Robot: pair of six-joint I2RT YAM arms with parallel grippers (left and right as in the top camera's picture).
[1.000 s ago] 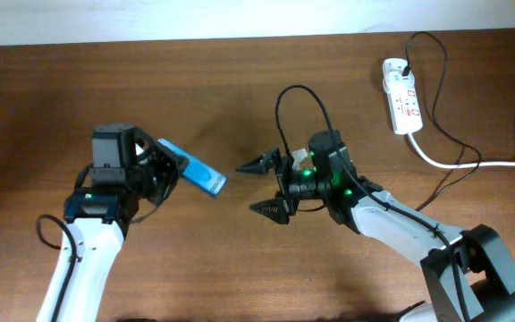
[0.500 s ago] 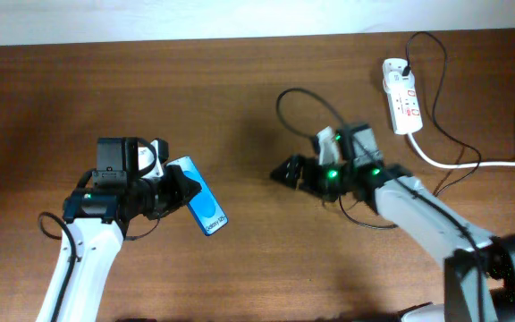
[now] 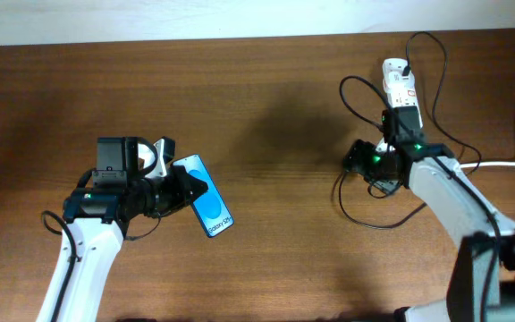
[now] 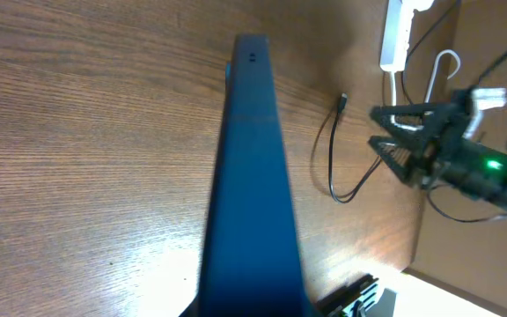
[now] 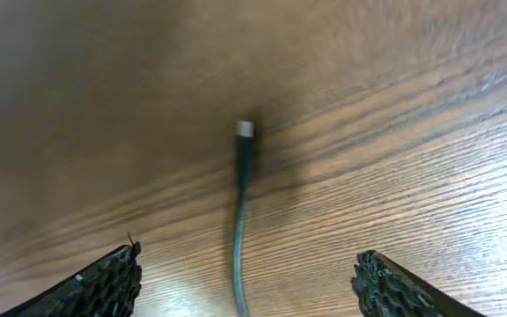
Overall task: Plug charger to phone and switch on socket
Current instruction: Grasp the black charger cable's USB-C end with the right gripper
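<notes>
The socket (image 3: 401, 97) lies on the table (image 3: 266, 98) at its far right, with the charger's plug (image 3: 407, 67) seated in its far end; the right claw (image 3: 354, 161) hovers just in front of the socket and a little left of it, jaws spread wide and holding nothing. The charger (image 4: 332, 167) trails in loose loops from the socket toward that claw; its connector tip (image 5: 246, 130) rests flat on the table, free, between and ahead of the open fingers (image 5: 91, 283). Far left of the socket, the left claw (image 3: 184, 179) is clamped on one long side of the phone (image 3: 211, 207), lifted off the table, blue screen up, its near end angled toward the near right.
</notes>
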